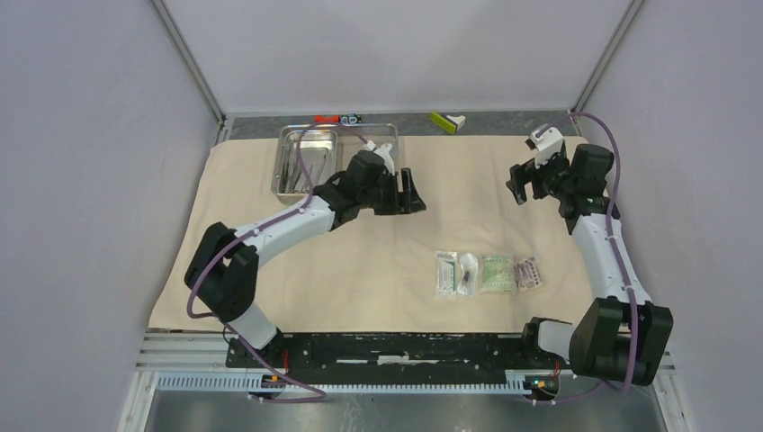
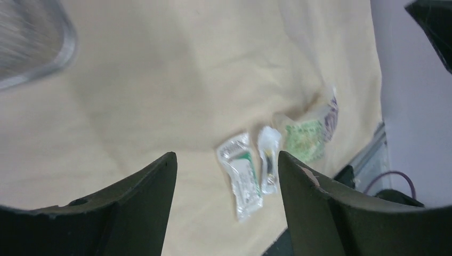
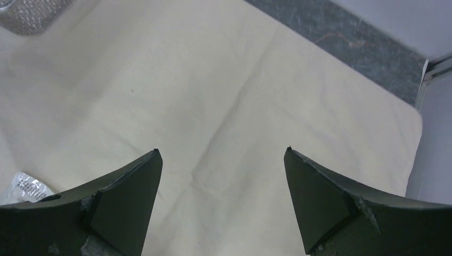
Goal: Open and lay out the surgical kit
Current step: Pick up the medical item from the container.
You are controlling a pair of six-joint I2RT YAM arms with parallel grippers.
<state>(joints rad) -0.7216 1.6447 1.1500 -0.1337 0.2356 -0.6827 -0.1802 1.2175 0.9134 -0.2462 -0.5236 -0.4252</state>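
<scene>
The cloth (image 1: 378, 261) lies spread flat over most of the counter (image 1: 504, 121), leaving only a grey strip bare along the far edge. The tray (image 1: 297, 128) sits on the cloth near the far left corner, its long side along the far edge. An inner tray (image 1: 310, 133) fills its left half and holds thin metal instruments (image 1: 301, 169) (too small here to tell one from another). The left arm's wrist hangs over the tray's right half and hides part of it.

Four packets lie in a row on the cloth toward the near right, side by side and parallel to the near edge. The first is a clear one with green print (image 1: 445, 274). Just to its right comes a narrow clear one (image 1: 467, 273), then a green one (image 1: 496, 273) and a pinkish one (image 1: 528, 273). The left wrist view shows the same row, somewhat blurred, beyond its fingers.

The left gripper (image 1: 412, 193) hovers above the cloth just right of the tray, around the middle of the counter. Its jaws are spread wide with nothing between them. The right gripper (image 1: 517, 184) hangs over the far right part of the cloth, well apart from the packets. Its jaws are also wide apart and empty, with bare creased cloth below them.

On the bare strip at the far edge lie a yellow-green object (image 1: 447, 121), about mid-edge, and orange and black pieces (image 1: 337, 118), just behind the tray.
</scene>
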